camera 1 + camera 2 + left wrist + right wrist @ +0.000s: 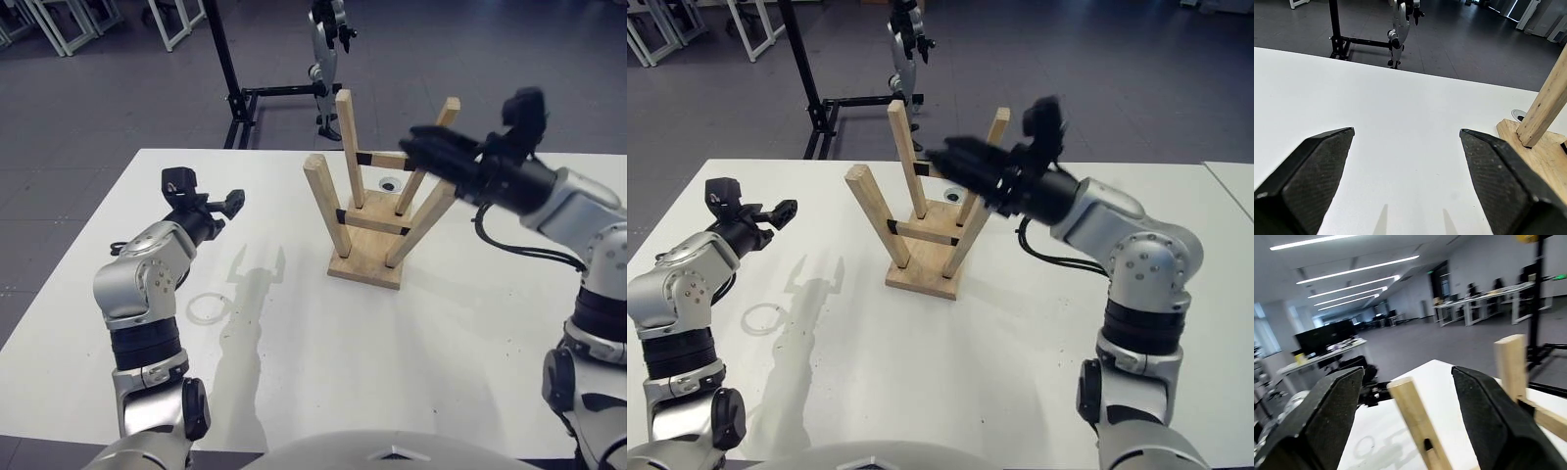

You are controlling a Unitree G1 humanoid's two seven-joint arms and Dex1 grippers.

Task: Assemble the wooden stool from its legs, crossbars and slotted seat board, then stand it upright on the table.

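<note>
Standing upside down, stool (372, 258); right fingers (1327, 421) spread facing leg (1418, 426)

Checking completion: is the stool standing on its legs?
No, the stool rests upside down on its seat board, legs pointing up.

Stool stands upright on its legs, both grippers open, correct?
No. The stool is upside down: its seat board lies on the table, legs pointing up, as the left eye view shows. The left gripper and right gripper are both open.
</note>
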